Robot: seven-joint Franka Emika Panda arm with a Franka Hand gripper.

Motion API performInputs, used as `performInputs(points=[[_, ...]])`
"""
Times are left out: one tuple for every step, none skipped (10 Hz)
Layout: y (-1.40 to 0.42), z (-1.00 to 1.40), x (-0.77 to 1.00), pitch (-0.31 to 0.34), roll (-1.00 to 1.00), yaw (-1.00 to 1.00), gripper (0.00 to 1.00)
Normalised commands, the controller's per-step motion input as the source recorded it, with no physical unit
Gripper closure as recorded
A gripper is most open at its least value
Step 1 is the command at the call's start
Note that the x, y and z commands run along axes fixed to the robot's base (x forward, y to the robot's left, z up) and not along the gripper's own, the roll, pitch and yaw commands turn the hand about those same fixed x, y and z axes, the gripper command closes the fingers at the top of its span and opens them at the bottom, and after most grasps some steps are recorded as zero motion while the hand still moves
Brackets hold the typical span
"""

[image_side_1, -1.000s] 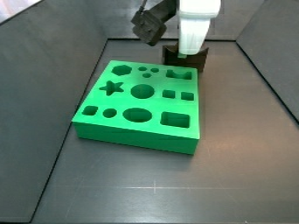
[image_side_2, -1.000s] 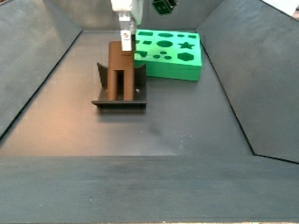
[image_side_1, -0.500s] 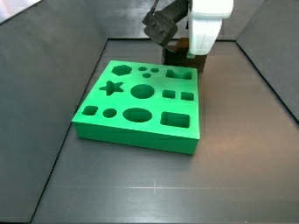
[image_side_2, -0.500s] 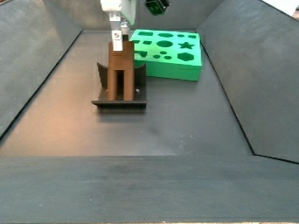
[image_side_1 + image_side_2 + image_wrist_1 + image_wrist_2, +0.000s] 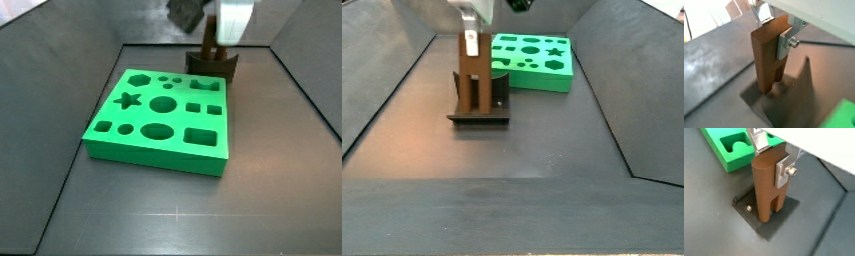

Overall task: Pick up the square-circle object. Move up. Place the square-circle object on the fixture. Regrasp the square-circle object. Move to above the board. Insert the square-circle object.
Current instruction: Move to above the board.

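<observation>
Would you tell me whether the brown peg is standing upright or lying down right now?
Upright. The brown peg is held on end just above the fixture, with the gripper at its top.

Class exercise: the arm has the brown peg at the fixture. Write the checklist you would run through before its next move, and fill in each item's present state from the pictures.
1. Fingers closed on the square-circle object: ok; in both wrist views the silver plates press its upper sides, with the gripper at its top.
2. Peg upright: ok; it stands vertical in a side view.
3. Peg's lower end at the fixture: no, it is lifted clear of the base plate.
4. Board clear of the peg: ok; it lies apart, beside the fixture.
5. Board holes unblocked: ok; all visible cut-outs look empty.
6. Matching hole identified: cannot tell.
</observation>
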Motion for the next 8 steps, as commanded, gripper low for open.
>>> performInputs(points=[[0.36, 1.00, 0.09, -0.071, 0.03, -0.33, 1.00], [0.34, 1.00, 0.08, -0.018, 0.01, -0.25, 1.00], [0.32, 1.00, 0.07, 0.050, -0.01, -0.18, 1.00], [0.31, 1.00, 0.07, 0.082, -0.01, -0.14, 1.00], [0.28, 1.00, 0.06, 0.134, -0.03, -0.09, 1.00], [0.26, 1.00, 0.06, 0.160, -0.04, -0.06, 1.00], [0.23, 1.00, 0.07, 0.181, -0.06, -0.02, 1.00], [0.21, 1.00, 0.07, 0.188, -0.06, -0.01, 1.00]])
